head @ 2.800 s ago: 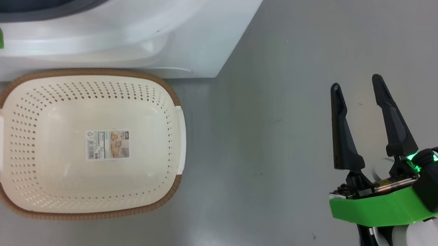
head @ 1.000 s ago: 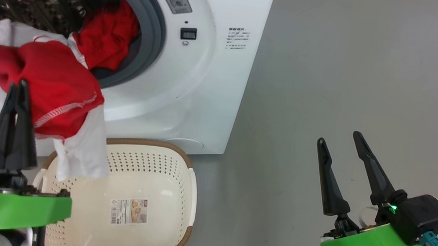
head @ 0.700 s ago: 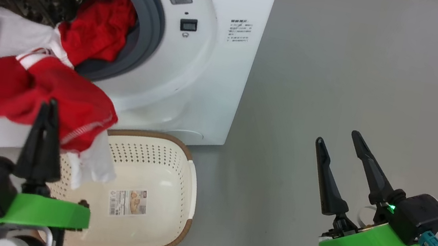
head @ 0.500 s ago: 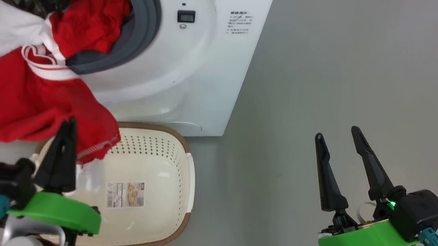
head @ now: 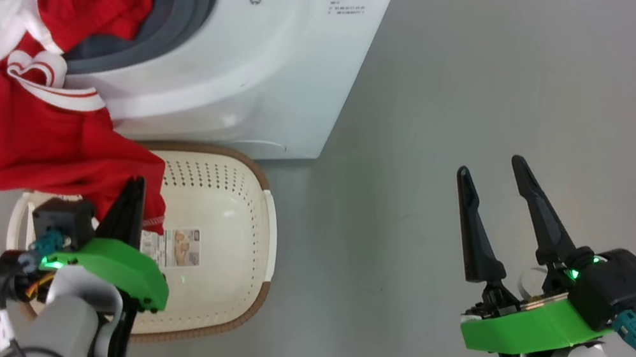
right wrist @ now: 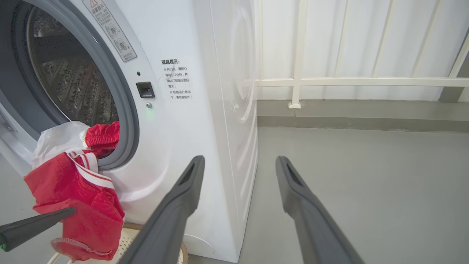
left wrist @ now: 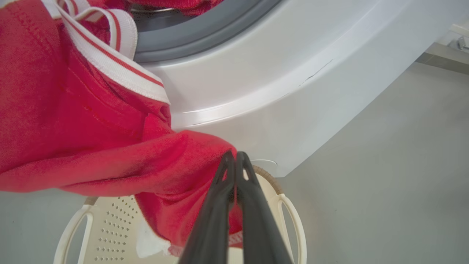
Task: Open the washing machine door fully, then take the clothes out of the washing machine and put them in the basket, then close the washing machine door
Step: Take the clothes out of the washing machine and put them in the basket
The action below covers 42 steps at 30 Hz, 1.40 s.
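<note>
drum mouth [right wrist: 69,80]: lower part choked by clothes [head: 21,135] that spill over the lip of the washing machine [head: 272,67]; upper part open.
basket [head: 242,205]: left side roofed by the hanging cloth and the left gripper [head: 138,182] clamped on it; right side open from above.
floor [head: 503,74], right of the machine: bare, with the right gripper [head: 490,166] over it, jaws apart.
far floor edge: white railing [right wrist: 298,80].

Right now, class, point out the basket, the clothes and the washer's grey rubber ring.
basket [head: 219,188], head view, perforated back wall
clothes [head: 34,137], head view, red fabric below collar
grey rubber ring [right wrist: 128,113], right wrist view, right arc
</note>
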Motion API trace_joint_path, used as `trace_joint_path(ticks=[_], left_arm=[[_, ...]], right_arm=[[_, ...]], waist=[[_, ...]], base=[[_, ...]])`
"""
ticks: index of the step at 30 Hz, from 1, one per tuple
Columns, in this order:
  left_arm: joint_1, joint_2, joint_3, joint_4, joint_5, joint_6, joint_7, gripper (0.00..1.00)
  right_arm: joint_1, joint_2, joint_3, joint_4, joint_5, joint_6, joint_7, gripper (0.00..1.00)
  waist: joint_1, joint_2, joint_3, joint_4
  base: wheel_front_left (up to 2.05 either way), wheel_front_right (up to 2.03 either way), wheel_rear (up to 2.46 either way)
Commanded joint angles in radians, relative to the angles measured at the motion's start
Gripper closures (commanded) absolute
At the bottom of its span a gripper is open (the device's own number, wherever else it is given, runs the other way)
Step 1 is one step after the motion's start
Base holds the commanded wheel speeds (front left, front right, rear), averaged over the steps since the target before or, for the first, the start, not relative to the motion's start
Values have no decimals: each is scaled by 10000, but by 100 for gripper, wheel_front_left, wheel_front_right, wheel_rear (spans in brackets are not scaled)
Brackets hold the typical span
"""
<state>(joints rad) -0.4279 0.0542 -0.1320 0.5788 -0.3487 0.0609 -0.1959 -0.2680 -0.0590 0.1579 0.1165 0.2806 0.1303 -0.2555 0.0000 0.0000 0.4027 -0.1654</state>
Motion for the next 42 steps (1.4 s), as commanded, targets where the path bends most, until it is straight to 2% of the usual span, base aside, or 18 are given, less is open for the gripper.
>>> trace_joint_path(ticks=[1,14,19,30,32,35,36,37,42], left_arm=[[-365,140,243,138,-120,-61,-170,100],[-2464,85,309,3880,-349,-367,-581,100],[-2936,60,483,5099,-572,-220,-612,100],[-3202,136,461,6695,-727,-251,-599,100],[-3229,140,445,6804,-751,-252,-541,90],[-3304,167,421,6900,-777,-223,-512,51],[-3332,175,408,6921,-774,-184,-516,22],[-3359,181,399,6938,-774,-146,-523,0],[-3490,233,393,6991,-829,-133,-563,0]], right_arm=[[-227,27,259,-275,45,4,-63,0],[-706,49,413,-258,104,4,-63,0],[-831,60,503,-310,129,4,-63,0],[-945,76,734,-392,197,4,-63,0],[-956,77,744,-396,210,4,-63,0],[-979,79,760,-390,218,4,-63,0],[-993,79,761,-385,221,4,-63,0],[-1007,79,760,-380,226,4,-63,0],[-1047,82,763,-346,246,4,-63,0]], waist=[[0,0,350,-84],[0,0,1535,-278],[0,0,1739,-356],[0,0,2022,-487],[0,0,2067,-496],[0,0,2126,-515],[0,0,2141,-519],[0,0,2154,-520],[0,0,2182,-517]], base=[[0,0,0],[0,0,0],[0,0,0],[0,0,0],[0,0,0],[0,0,0],[0,0,0],[0,0,0],[0,0,0]])
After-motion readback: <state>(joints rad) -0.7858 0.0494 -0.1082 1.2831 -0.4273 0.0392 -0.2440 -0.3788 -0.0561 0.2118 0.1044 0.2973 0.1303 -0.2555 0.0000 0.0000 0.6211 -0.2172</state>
